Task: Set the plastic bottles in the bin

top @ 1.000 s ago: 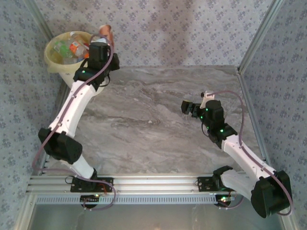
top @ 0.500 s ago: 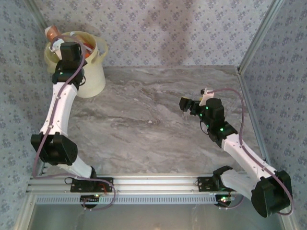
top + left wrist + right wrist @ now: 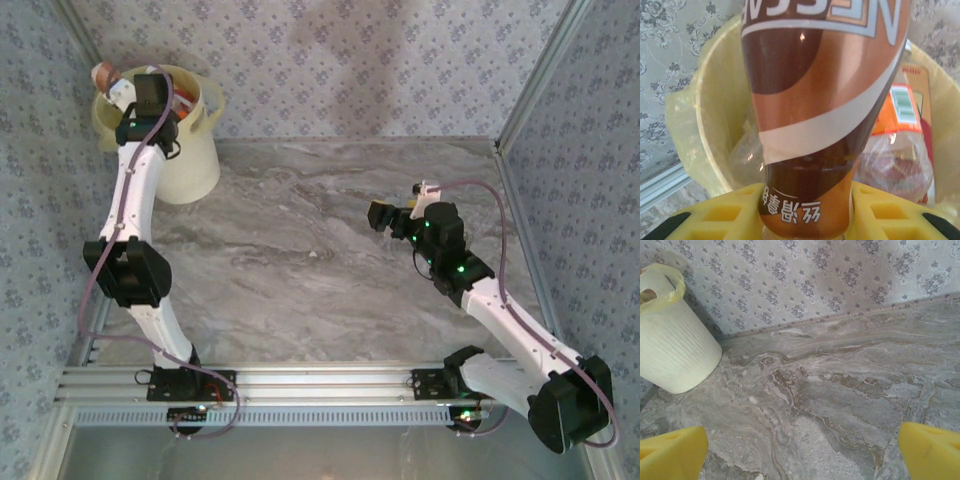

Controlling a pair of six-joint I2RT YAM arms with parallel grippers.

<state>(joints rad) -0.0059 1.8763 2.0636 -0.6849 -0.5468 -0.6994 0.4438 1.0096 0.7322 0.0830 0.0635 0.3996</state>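
My left gripper [image 3: 122,88] [image 3: 807,212] is shut on a plastic bottle with a brown and copper label [image 3: 103,75] [image 3: 815,100]. It holds the bottle over the left part of the bin's mouth, and the yellow fingers [image 3: 725,215] press it from both sides. The bin [image 3: 195,160] [image 3: 702,110] [image 3: 675,350] is a pale cream bucket at the table's far left corner. Inside lie more plastic bottles, one clear with an orange label [image 3: 900,110] and one crushed and clear [image 3: 745,155]. My right gripper [image 3: 378,215] [image 3: 802,452] hangs open over bare marble at the right.
The grey marble table [image 3: 320,260] is walled by patterned panels at the back and sides. A metal frame post [image 3: 530,80] rises at the far right corner. A thin yellow liner [image 3: 670,277] drapes over the bin's rim.
My left arm swung from the bin's right side to over its left rim, carrying the brown bottle. The right gripper drifted slightly left.
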